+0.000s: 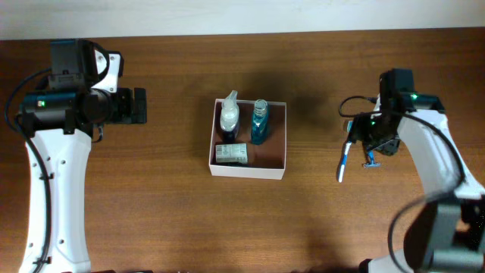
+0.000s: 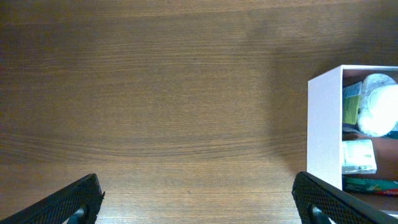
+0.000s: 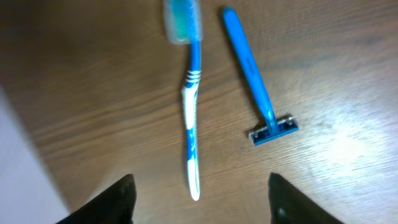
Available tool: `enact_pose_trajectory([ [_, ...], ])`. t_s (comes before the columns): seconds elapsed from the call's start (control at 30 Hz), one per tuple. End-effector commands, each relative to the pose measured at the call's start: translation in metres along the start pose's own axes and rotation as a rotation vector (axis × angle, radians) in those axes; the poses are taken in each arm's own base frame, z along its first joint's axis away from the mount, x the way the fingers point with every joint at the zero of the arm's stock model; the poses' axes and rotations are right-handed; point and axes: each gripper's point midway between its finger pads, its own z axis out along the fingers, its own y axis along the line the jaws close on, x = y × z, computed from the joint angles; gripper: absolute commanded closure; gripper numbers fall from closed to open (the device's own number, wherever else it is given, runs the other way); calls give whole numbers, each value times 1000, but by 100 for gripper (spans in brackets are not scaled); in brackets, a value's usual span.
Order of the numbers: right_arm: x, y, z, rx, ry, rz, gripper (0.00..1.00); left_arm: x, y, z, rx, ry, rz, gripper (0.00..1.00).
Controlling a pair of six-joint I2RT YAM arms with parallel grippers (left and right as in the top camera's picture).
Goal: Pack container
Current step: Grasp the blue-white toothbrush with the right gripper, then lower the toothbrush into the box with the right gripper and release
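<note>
The container (image 1: 277,171), a shallow white-walled box with a reddish-brown inside, sits mid-table. It holds a white spray bottle (image 1: 229,114), a blue bottle (image 1: 259,121) and a small greenish pack (image 1: 233,155). Its white wall (image 2: 324,124) shows at the right of the left wrist view. A blue and white toothbrush (image 3: 192,106) and a blue razor (image 3: 256,87) lie on the table right of the box, also in the overhead view: toothbrush (image 1: 343,161), razor (image 1: 370,162). My right gripper (image 3: 202,202) is open, above the toothbrush's handle end. My left gripper (image 2: 196,202) is open and empty, far left of the box.
The wooden table (image 1: 151,212) is bare around the box. The table's far edge meets a white wall (image 1: 227,15) at the top of the overhead view.
</note>
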Motion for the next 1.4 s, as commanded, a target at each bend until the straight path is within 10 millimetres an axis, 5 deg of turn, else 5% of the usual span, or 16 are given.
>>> enact_pose_trajectory([
  [0.0,12,-3,38,23,105,42,43,-2,1,-1,5,-5,-17,0],
  [0.2,12,3,82,15,164,98,54,-2,0,-1,5,-5,-17,0],
  [0.27,9,5,84,4,154,98,64,-2,1,-1,5,-4,-17,0],
  [0.4,12,6,85,7,160,93,66,-2,1,-1,5,-5,-17,0],
  [0.5,14,7,85,10,166,88,84,-2,1,-1,5,-5,-17,0],
  [0.67,21,3,84,36,190,82,96,-2,1,-1,5,-5,-17,0],
  [0.8,26,0,77,42,206,5,96,-2,0,-1,5,-5,-17,0],
  [0.97,23,6,49,19,150,-41,96,-2,1,-1,5,-5,-17,0],
  [1.1,20,24,6,-22,43,-117,96,-2,1,-1,5,-5,-17,0],
  [1.27,57,100,-89,-235,-146,-527,96,-2,1,-1,5,-5,-17,0],
  [1.37,111,152,-131,-356,-265,-967,96,-2,0,-1,5,-5,-17,0],
])
